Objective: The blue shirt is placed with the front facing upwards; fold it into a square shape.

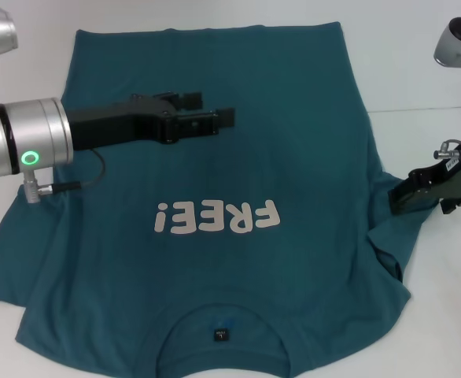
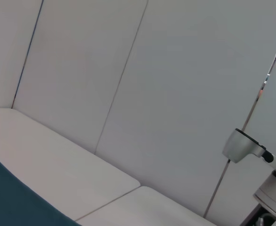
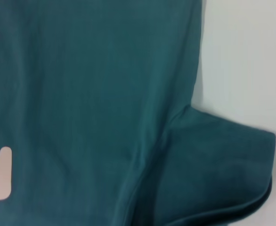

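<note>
- The large dark teal-blue short-sleeved cotton T-shirt (image 1: pixel 215 236) lies spread flat, print up, covering most of the white desk (image 1: pixel 419 71), collar at the near edge.
- Pale grey wall panels (image 2: pixel 175 94) rise behind the desk's far edge.
- The left gripper (image 1: pixel 215 110) hovers over the shirt's far half, jaws wide open.
- The right gripper (image 1: pixel 407 197) sits at the sleeve, jaws wide open.

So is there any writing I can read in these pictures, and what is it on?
"FREE!" in whitish letters on the front of the blue shirt, upside down in the head view.
Neck label inside the collar: too small to read.
Small label on the right gripper: also too small to read.
</note>
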`<state>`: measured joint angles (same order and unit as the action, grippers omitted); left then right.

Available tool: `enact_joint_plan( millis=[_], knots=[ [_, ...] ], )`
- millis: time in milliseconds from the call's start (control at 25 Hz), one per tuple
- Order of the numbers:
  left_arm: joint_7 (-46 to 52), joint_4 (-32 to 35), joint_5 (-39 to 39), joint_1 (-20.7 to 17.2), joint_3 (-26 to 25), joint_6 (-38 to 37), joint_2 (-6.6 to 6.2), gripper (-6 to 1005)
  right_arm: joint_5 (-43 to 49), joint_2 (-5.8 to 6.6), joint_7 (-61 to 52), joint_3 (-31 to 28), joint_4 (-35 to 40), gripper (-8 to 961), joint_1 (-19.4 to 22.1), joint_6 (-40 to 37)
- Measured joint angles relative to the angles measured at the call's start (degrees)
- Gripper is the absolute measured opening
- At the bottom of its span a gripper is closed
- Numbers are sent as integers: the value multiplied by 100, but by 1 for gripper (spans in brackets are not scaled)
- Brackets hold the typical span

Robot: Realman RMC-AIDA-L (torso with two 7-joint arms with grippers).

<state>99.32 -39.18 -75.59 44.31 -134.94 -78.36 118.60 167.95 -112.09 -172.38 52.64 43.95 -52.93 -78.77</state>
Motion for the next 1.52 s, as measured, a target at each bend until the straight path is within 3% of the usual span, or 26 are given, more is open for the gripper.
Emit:
enact_joint_plan(
  millis=[1520],
  knots=[
    [17,7,1,1,-14,-189,28,845,-9,1,-6,-132,-679,926,-24,863]
  ],
)
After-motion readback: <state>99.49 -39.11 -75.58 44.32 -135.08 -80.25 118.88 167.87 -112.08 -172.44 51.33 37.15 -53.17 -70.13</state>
